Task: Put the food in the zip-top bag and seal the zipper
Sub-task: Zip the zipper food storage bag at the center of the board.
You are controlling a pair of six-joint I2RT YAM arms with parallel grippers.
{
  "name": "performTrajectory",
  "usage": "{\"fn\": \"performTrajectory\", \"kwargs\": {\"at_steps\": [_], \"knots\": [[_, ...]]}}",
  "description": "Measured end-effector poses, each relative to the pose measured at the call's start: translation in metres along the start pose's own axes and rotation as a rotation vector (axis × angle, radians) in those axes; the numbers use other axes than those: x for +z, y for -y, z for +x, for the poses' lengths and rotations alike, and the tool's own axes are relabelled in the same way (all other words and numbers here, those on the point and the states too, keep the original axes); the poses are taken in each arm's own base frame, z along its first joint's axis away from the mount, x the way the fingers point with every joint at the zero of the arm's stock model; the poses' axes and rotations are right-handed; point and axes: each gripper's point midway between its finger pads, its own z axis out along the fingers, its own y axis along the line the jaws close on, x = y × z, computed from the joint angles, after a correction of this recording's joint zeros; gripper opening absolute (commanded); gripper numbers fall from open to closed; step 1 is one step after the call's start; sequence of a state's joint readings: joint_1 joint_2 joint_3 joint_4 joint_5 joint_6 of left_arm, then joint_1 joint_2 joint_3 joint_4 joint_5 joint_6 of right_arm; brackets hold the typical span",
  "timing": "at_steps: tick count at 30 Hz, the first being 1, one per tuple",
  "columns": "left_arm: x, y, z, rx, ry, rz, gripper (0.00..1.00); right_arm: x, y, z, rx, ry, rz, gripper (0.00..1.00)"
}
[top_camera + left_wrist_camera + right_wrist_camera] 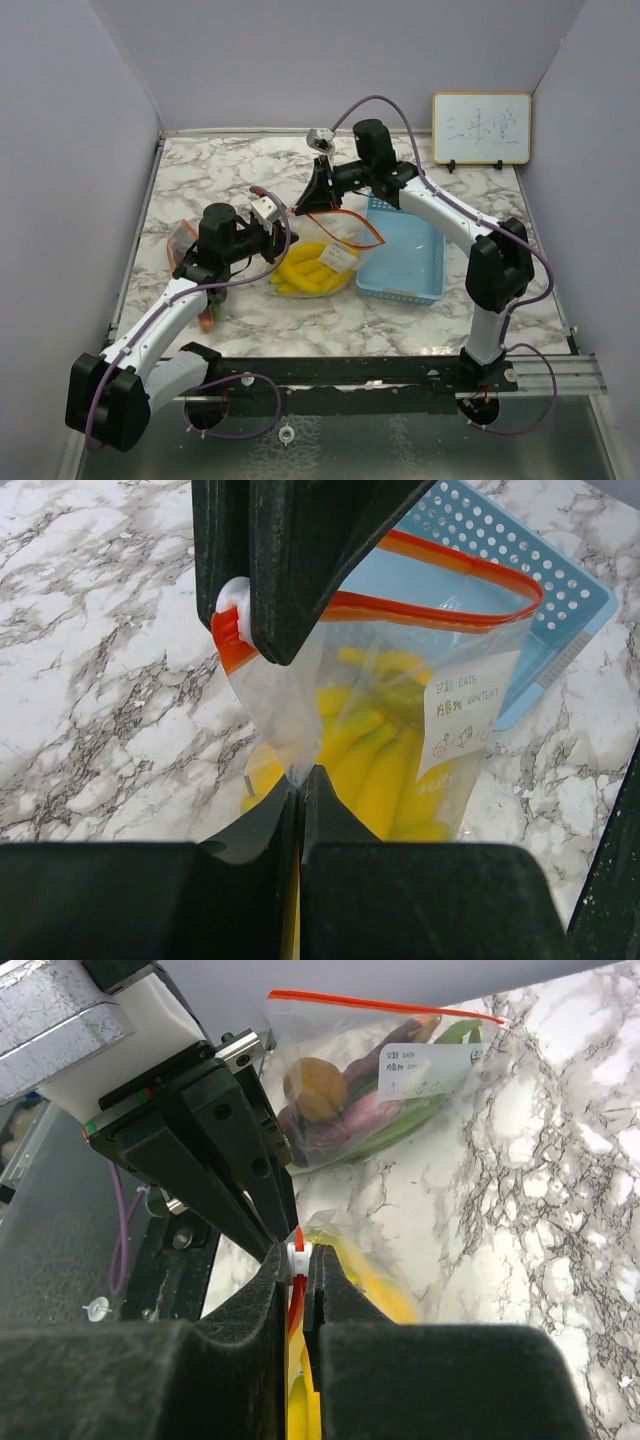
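**Marble table: bag pinned, slider pinched, mouth open**

Marbled tabletop [230,170] between lavender walls. The zip-top bag [325,262] lies at its middle, touching the light-blue basket [410,265], with the bananas [385,770] inside.

The left gripper [300,785] is pressed together on the clear film below the bag's corner. The right gripper [298,1260] pinches the white slider [232,605].

The film looks thin, limp and slippery, and the fruit probably weighs the bottom down. The stiffer orange zipper track [440,615] and the slider are the likely best holds, and the bananas look like toys that would not bruise if squeezed.

The left wrist and top external views show the mouth gaping as a loop. Only the right wrist view clearly shows a second bag [400,1035] of dark vegetables [340,1120], its zipper line shut.
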State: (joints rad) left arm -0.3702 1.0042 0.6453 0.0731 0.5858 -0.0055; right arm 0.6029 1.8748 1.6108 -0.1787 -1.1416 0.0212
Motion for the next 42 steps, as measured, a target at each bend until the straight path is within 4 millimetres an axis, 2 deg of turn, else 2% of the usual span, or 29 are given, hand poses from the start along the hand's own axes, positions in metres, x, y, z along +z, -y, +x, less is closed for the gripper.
{"fn": "performTrajectory", "kwargs": {"at_steps": [3, 5, 7, 9, 12, 15, 19, 21, 26, 32, 36, 42], "knots": [[0.000, 0.000, 0.000, 0.000, -0.001, 0.000, 0.01, 0.000, 0.000, 0.000, 0.005, 0.000, 0.000, 0.02], [-0.001, -0.001, 0.001, -0.002, -0.009, -0.007, 0.20, 0.000, 0.000, 0.000, 0.008, -0.001, 0.000, 0.02], [-0.002, -0.003, -0.001, 0.003, -0.023, -0.018, 0.33, 0.000, -0.001, 0.001, 0.015, -0.003, 0.000, 0.02], [-0.003, -0.005, -0.010, 0.018, -0.025, -0.029, 0.39, 0.000, -0.001, 0.002, 0.021, -0.006, 0.000, 0.02], [-0.005, -0.006, -0.032, 0.054, 0.006, -0.032, 0.41, -0.001, -0.002, 0.004, 0.036, -0.013, 0.000, 0.02], [-0.005, -0.005, -0.042, 0.070, 0.032, -0.026, 0.35, -0.001, -0.002, 0.006, 0.048, -0.018, 0.000, 0.02], [-0.003, -0.001, -0.045, 0.066, 0.045, -0.002, 0.11, -0.001, -0.003, 0.008, 0.056, -0.022, 0.000, 0.02], [0.000, 0.000, -0.045, 0.065, 0.052, 0.011, 0.06, -0.001, -0.003, 0.008, 0.060, -0.024, 0.000, 0.02], [0.004, 0.000, -0.043, 0.052, 0.060, 0.030, 0.00, -0.003, -0.003, 0.010, 0.078, -0.031, 0.002, 0.02], [0.009, -0.002, -0.042, 0.031, 0.063, 0.037, 0.00, -0.006, -0.002, 0.012, 0.091, -0.038, 0.014, 0.02], [0.009, -0.008, -0.041, 0.015, 0.058, -0.001, 0.00, -0.007, 0.007, 0.015, 0.086, -0.056, 0.081, 0.02], [-0.003, -0.019, -0.051, 0.020, 0.095, -0.099, 0.00, -0.017, 0.012, 0.006, 0.050, -0.064, 0.173, 0.02]]}}
